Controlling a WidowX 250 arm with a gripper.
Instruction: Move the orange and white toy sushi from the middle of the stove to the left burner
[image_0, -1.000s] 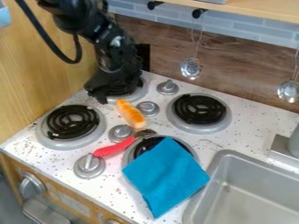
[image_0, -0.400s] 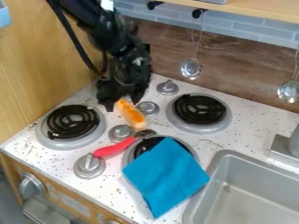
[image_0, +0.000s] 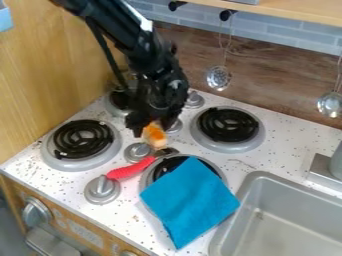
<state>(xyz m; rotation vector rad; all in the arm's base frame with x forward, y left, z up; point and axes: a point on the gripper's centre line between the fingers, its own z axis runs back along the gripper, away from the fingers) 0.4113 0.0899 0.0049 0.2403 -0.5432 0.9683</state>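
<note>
- Burner is sitting left of the gripper, nearer the camera.
- Red-handled utensil is lying on the camera side of the gripper, angled past a knob.
- Here's the gripper, hanging right over the orange toy food and covering its far end; I can't tell whether it's gripping or standing wide.
- Blue cloth is draping over another burner, nearer the camera and rightward of the gripper.
- Sink is sitting farther right.
</note>
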